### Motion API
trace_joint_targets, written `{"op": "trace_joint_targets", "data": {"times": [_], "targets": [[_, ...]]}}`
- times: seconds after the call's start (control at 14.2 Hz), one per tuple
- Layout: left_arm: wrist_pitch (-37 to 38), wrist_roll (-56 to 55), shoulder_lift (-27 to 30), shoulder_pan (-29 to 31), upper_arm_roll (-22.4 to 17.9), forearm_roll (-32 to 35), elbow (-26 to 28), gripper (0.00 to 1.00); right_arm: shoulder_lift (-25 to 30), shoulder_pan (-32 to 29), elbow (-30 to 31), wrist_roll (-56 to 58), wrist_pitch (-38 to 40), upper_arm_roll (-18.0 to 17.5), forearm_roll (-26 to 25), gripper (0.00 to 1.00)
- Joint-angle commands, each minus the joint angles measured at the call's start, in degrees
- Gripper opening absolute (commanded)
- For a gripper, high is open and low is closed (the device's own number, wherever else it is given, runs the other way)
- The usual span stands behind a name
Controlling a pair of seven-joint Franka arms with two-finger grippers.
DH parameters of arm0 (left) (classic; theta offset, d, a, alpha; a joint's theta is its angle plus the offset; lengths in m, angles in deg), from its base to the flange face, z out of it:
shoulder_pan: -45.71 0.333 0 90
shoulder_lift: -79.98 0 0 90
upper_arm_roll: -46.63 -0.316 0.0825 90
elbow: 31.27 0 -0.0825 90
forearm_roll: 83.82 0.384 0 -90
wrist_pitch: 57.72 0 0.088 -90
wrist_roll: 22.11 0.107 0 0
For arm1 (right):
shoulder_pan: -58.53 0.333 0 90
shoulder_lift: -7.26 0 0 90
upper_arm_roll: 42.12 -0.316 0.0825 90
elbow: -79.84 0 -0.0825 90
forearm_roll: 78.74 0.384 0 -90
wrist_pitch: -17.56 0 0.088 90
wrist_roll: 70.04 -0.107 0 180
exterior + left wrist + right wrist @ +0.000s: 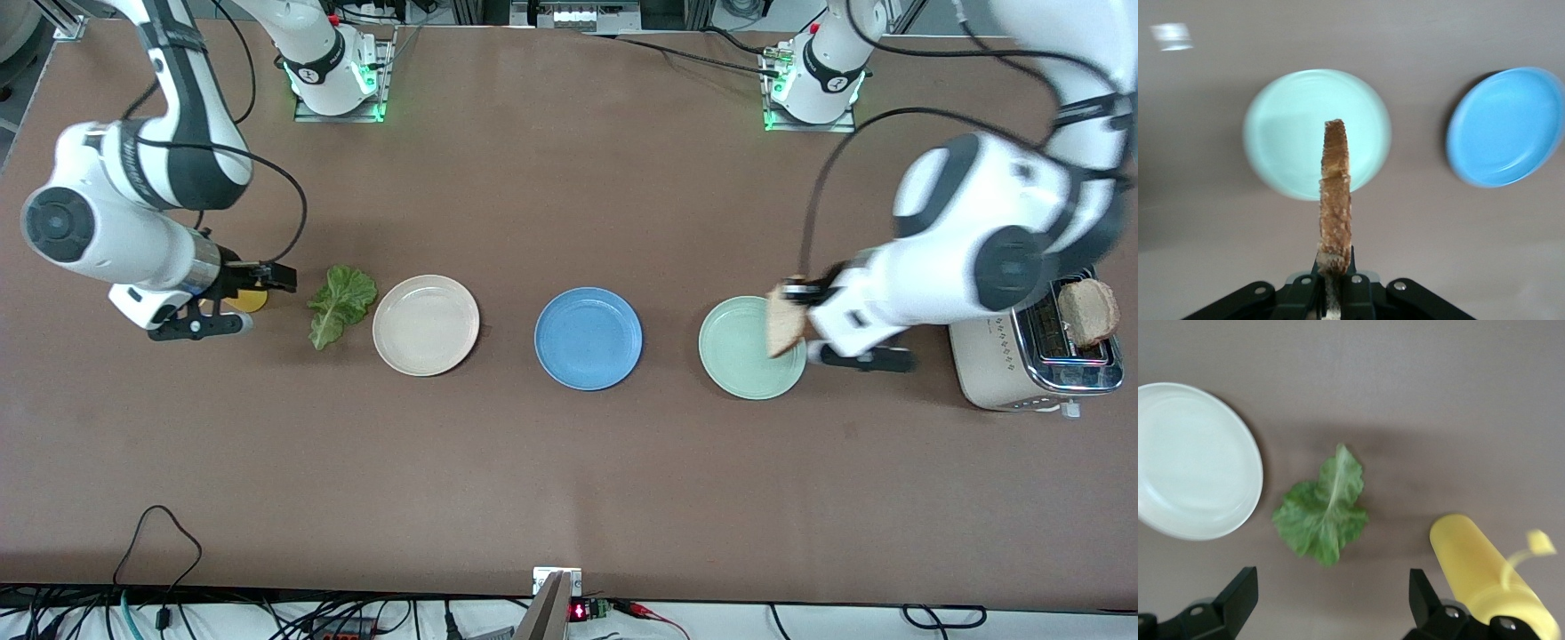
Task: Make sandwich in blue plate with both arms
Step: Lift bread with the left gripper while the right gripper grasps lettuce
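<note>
left fingers [1335, 283] pinch bread slice [1335, 200] over mint plate [742, 356]; right fingers [1331, 603] spread.

3 plates: cream [426, 324], blue [588, 338], mint [747, 351]. 2 bread slices: 1 held [785, 322], 1 in toaster [1088, 311]. 1 toaster [1005, 366]. 1 lettuce leaf [340, 302]. 1 yellow bottle [1488, 577]. 2 arms.

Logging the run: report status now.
Left claw shut on bread slice, over mint plate. Right claw open above lettuce. Blue plate bare, unobstructed.
</note>
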Motion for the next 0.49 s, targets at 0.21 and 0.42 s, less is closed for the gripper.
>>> {"op": "trace_joint_targets", "data": {"times": [0.21,0.42], "targets": [[-16.87,-5.67,-8.59,-8.69,-0.27,-8.82,-0.78,0.01,-1.22,2.34,14.35,-4.12,-21.87,-0.01,0.46,1.0],[-28.01,-7.76,-10.1,-11.77,-0.19,-9.52,4.13,0.01,-5.88,2.35,14.7,-4.21,-28.55,-0.01,0.46,1.0]]}}
